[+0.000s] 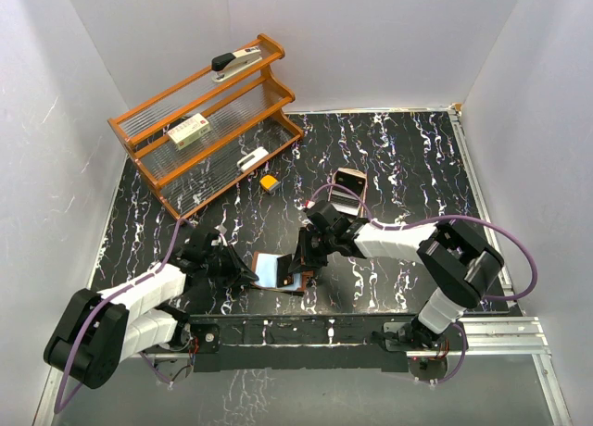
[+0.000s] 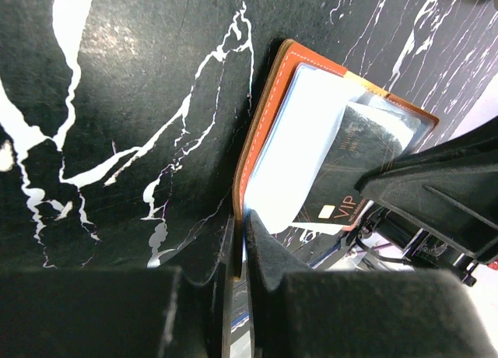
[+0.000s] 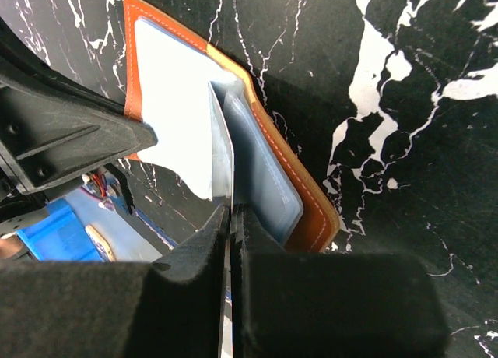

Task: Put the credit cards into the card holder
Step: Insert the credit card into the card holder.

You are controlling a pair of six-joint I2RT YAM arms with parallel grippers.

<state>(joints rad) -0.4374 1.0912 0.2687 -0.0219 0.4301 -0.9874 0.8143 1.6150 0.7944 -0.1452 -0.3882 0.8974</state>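
The card holder (image 1: 276, 270) lies open near the table's front edge, reddish-brown leather with pale blue-grey pockets. My left gripper (image 1: 243, 274) is shut on its left edge; in the left wrist view the fingertips (image 2: 261, 241) pinch the leather rim (image 2: 261, 124). My right gripper (image 1: 301, 259) is shut on a credit card, which stands on edge over the open card holder (image 3: 311, 194). From the right wrist the card (image 3: 220, 140) shows as a thin pale sheet above the shut gripper (image 3: 234, 214). In the left wrist view its dark glossy face (image 2: 350, 156) reads VIP.
An orange wire shelf rack (image 1: 204, 120) stands at the back left with a stapler (image 1: 236, 62), a small box (image 1: 188, 130) and a white item (image 1: 252, 157). A yellow-orange block (image 1: 269, 181) lies in front of it. A small brown object holding pale flat pieces (image 1: 347, 187) sits behind my right gripper.
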